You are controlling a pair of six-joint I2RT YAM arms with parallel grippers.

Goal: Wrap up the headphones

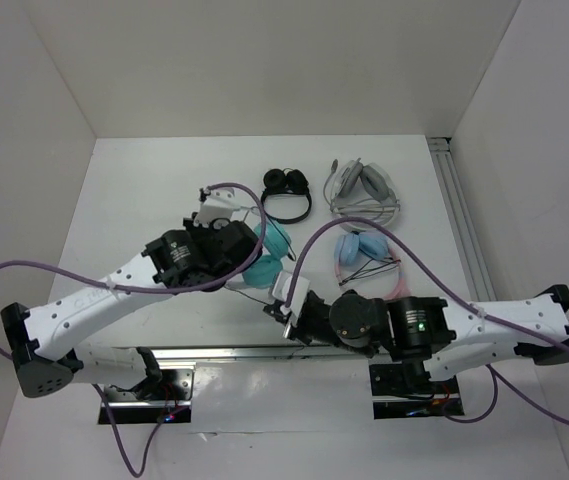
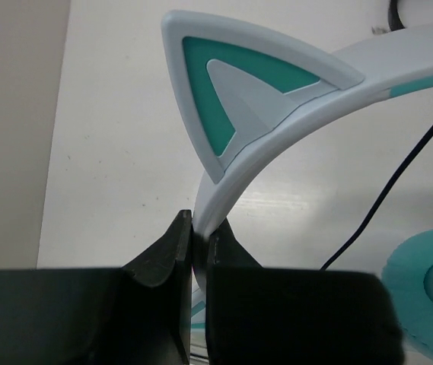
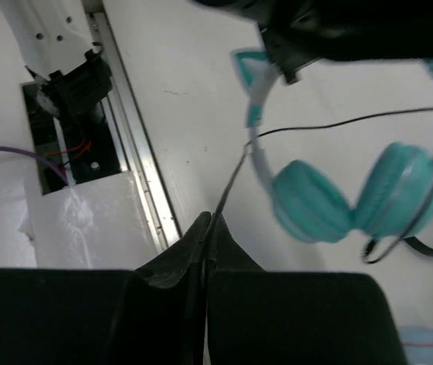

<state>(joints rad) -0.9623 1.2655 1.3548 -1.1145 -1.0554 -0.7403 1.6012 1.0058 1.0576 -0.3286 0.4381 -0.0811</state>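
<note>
The teal headphones hang just above the table in the middle of the top view. My left gripper is shut on their white headband, just below a teal cat ear. One teal ear cup shows at the lower right. From the right wrist, both cups dangle under the left gripper. My right gripper is shut on the thin black cable, which runs taut up to the headband. In the top view the right gripper sits near the front edge, the left gripper behind it.
Small black headphones, a grey-white pair and pink-and-blue headphones lie behind and to the right. A metal rail runs along the right wall. Another rail lines the near edge by the left arm's base.
</note>
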